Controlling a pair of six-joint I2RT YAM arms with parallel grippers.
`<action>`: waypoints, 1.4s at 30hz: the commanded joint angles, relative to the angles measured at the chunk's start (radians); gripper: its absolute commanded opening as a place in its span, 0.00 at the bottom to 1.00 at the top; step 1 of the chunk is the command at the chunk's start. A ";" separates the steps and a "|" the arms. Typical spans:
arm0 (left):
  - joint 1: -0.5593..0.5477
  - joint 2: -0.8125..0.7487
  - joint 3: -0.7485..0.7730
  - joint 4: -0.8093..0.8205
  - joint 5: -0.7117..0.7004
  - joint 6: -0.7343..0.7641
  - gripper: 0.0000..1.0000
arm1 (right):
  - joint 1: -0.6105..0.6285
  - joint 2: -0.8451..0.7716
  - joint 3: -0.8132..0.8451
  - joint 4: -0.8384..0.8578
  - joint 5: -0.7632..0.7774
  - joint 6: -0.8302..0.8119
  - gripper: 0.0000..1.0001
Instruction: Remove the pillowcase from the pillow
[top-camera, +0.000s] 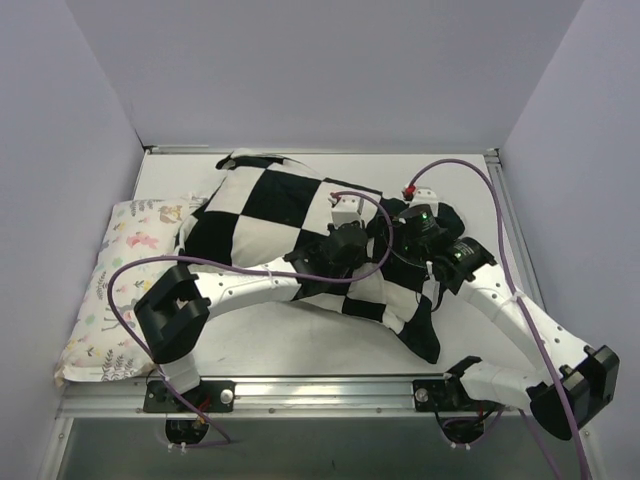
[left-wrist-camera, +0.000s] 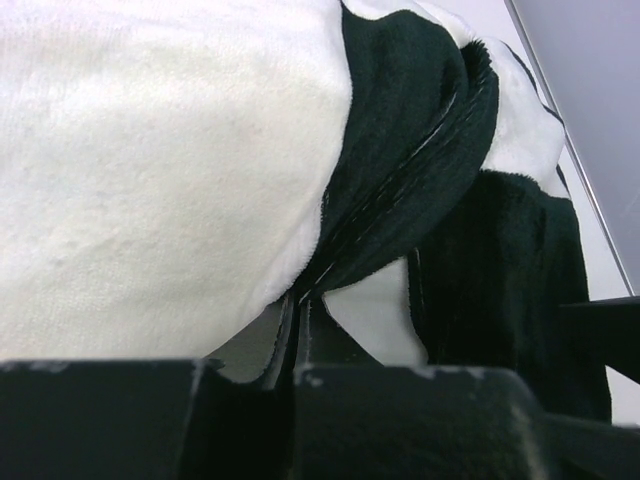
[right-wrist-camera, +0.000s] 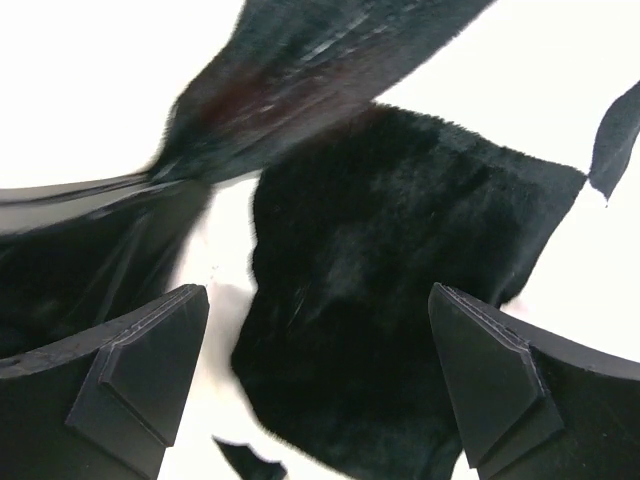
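A: White table (top-camera: 300, 345), walls on three sides. Any room?
B: A bare strip in front of the pillowcase (top-camera: 270, 205). Its left side lies against a floral pillow (top-camera: 120, 290).
A: Fingers?
B: Left gripper (left-wrist-camera: 300, 325) pinches a black fold. Right gripper (right-wrist-camera: 315, 300) is spread wide over black plush. The case's filling is hidden.

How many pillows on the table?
2. One fills the pillowcase at centre, itself hidden by the fabric; the floral pillow lies at the left edge, partly under it.
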 joint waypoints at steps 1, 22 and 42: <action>0.028 -0.016 -0.029 -0.019 -0.014 -0.007 0.00 | 0.002 0.057 0.023 -0.045 0.072 0.008 0.97; 0.395 -0.004 0.083 -0.193 0.081 0.028 0.00 | -0.568 -0.130 -0.323 0.065 -0.328 0.112 0.00; 0.047 0.026 0.356 -0.444 0.006 0.284 0.77 | -0.481 -0.069 -0.474 0.373 -0.379 0.218 0.00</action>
